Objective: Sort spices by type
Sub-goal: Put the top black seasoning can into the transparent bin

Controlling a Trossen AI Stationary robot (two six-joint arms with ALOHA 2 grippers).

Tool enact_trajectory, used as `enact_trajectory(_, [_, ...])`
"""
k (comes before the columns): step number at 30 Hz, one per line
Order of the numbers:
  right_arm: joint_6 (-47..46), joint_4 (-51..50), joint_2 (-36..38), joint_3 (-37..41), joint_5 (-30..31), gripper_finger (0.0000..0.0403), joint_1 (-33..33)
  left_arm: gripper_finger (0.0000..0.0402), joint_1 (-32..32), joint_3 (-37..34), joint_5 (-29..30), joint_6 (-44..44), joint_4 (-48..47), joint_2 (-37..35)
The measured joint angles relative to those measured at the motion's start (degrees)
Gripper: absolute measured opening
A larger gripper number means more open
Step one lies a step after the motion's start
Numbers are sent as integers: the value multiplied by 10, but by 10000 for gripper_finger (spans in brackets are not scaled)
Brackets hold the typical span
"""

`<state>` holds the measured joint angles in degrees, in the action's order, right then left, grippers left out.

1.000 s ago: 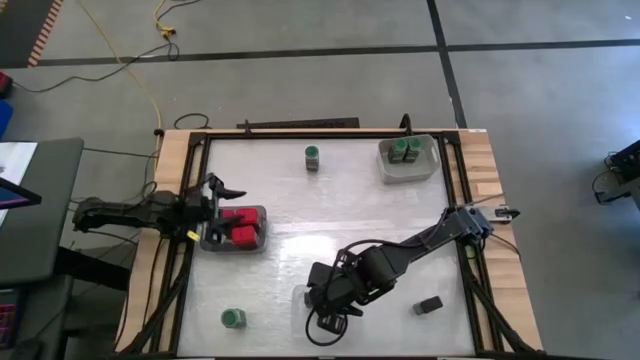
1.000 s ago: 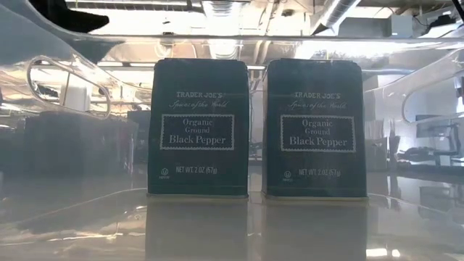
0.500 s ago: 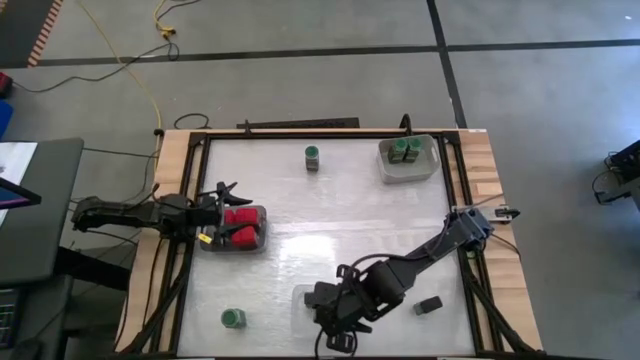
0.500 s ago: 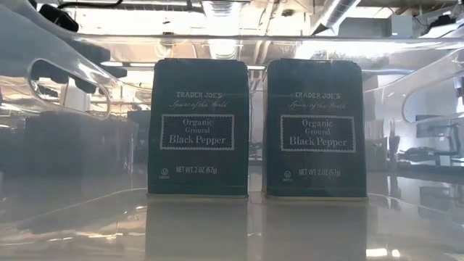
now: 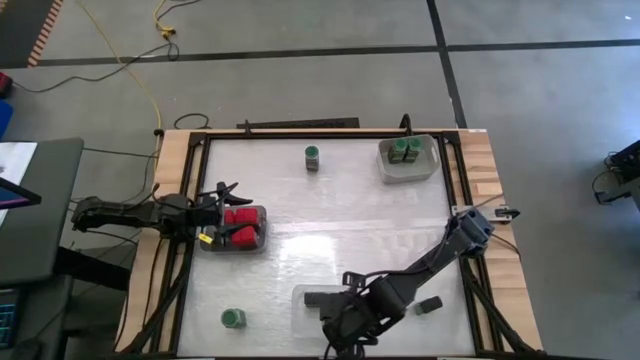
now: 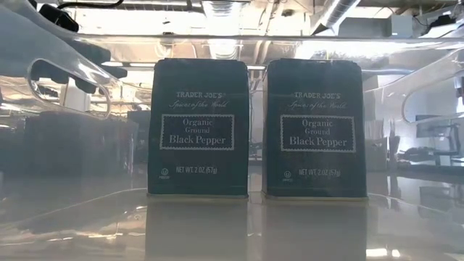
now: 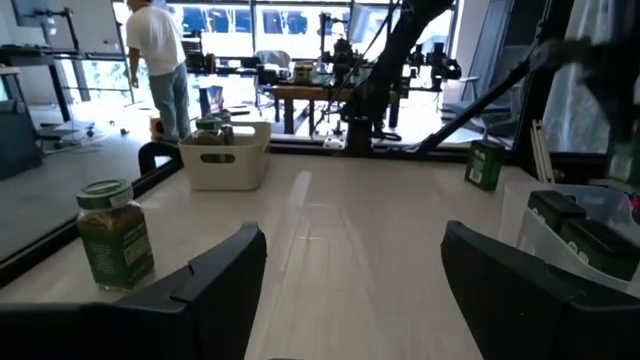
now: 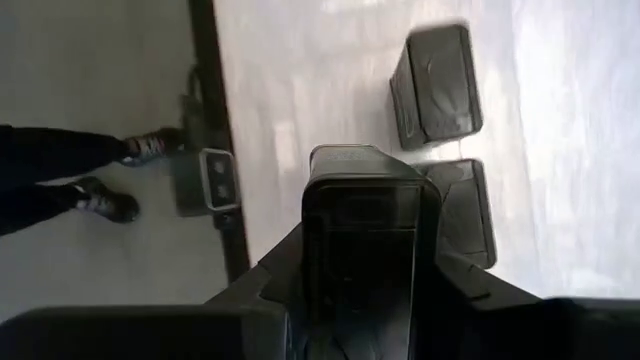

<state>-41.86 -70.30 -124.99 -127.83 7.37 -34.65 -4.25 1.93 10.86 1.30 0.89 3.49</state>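
Right arm has swung further toward the table's near edge | right gripper (image 8: 360, 290) clamped on a black box (image 8: 358, 225), above two black boxes (image 8: 436, 85) in the clear tray (image 5: 300, 298) | left gripper (image 5: 225, 190) spread apart at the red-block tray (image 5: 262, 230).
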Motion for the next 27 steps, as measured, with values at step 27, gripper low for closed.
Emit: enact_trajectory(27, [-6, 118, 0, 177, -26, 143, -10, 290, 0, -1, 1, 0, -1, 0])
